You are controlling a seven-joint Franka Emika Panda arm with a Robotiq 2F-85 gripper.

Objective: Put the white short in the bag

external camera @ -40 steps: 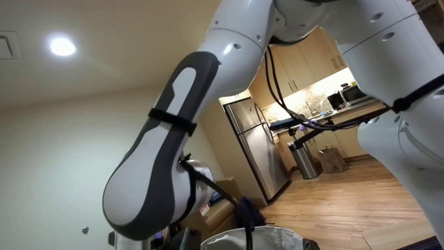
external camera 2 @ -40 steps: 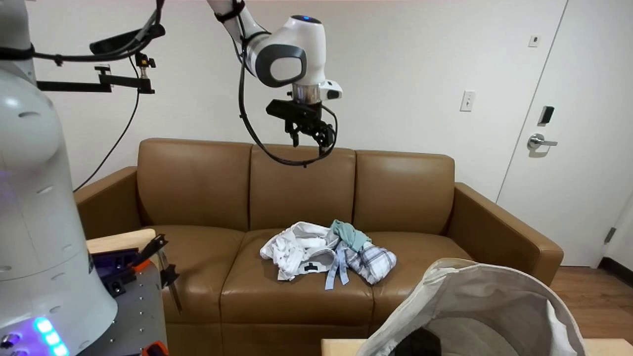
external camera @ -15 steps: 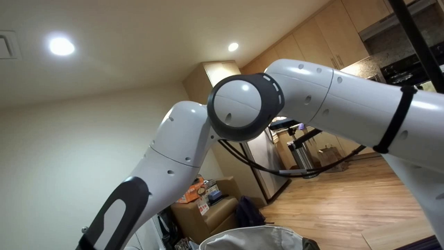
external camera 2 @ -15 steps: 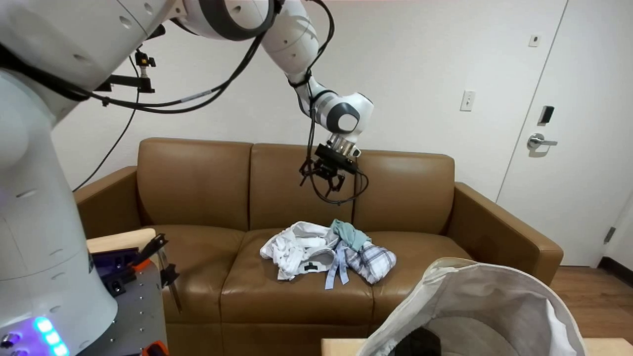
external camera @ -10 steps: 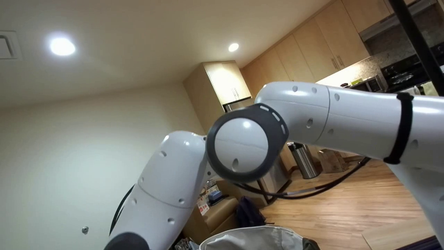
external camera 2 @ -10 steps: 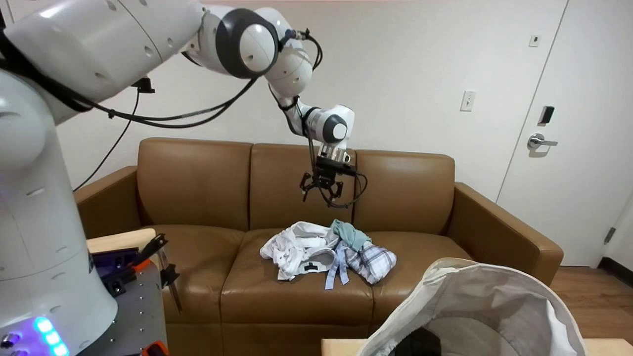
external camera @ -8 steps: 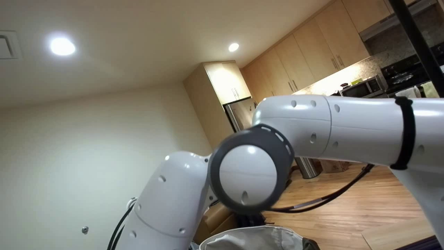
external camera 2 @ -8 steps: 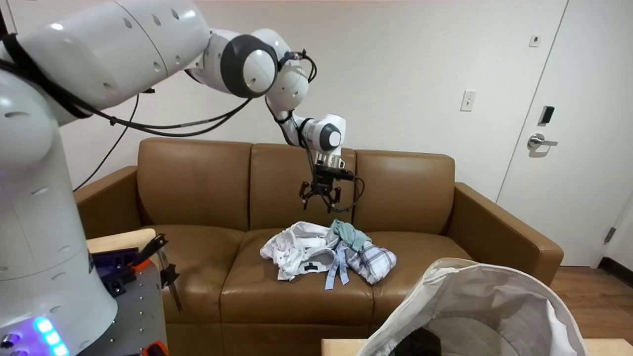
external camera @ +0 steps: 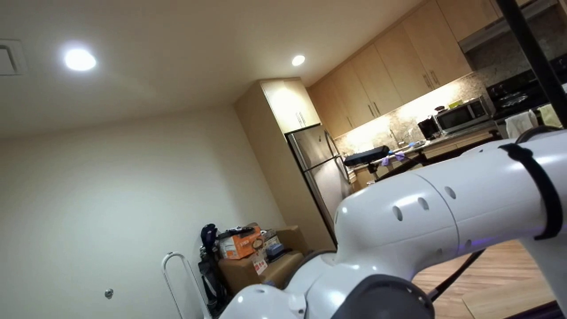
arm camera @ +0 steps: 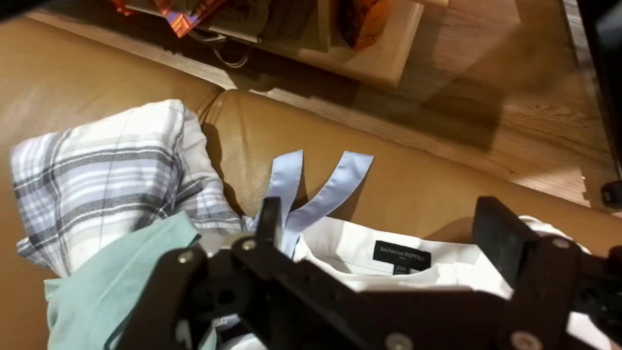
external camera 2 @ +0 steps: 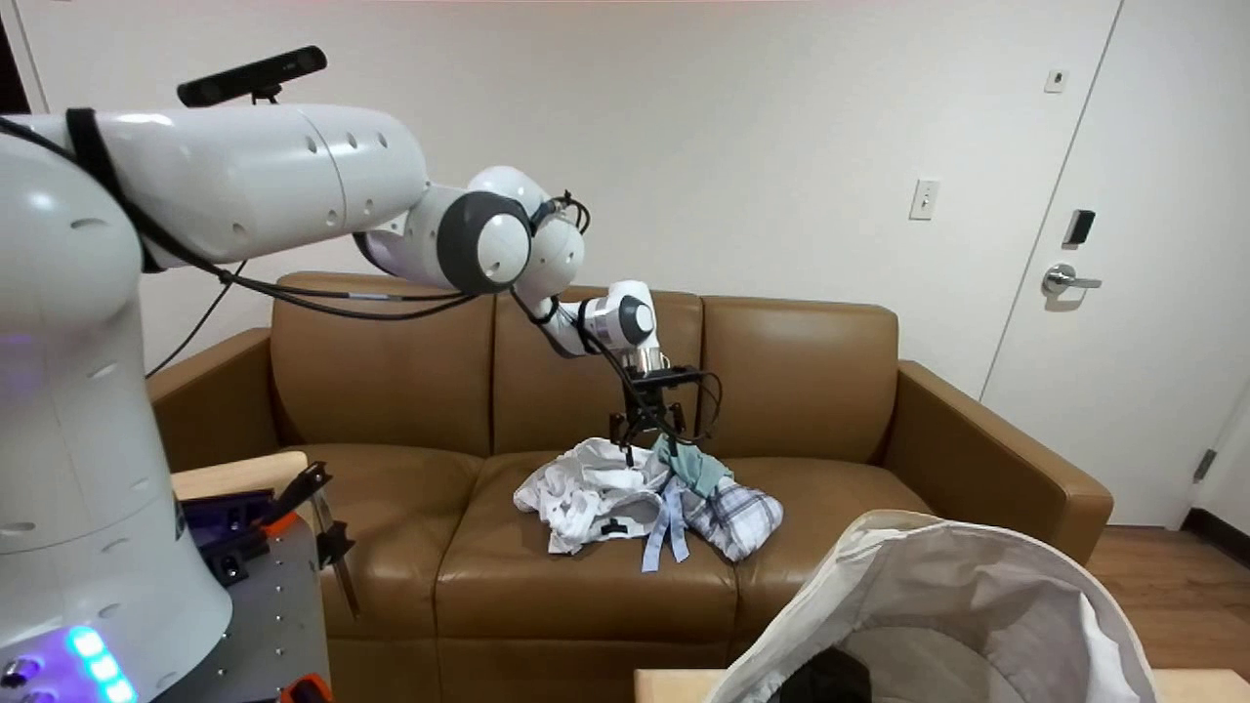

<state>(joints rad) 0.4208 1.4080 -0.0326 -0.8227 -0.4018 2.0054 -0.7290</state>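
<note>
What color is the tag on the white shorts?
The tag is black with pale letters, clearest in the wrist view.

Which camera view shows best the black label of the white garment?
The wrist view: the black label looks large between the fingers, its lettering mostly readable. In an exterior view it is a small dark patch; in an exterior view with the refrigerator, unseen.

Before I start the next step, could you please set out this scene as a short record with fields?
place: brown couch
target: white shorts, black label showing
also lying there: plaid cloth, green cloth, blue strips
grasp: none yet; tool open, low over the white shorts and green cloth, contact unclear
destination: bag, wide open
status: white shorts not in the bag yet
</note>
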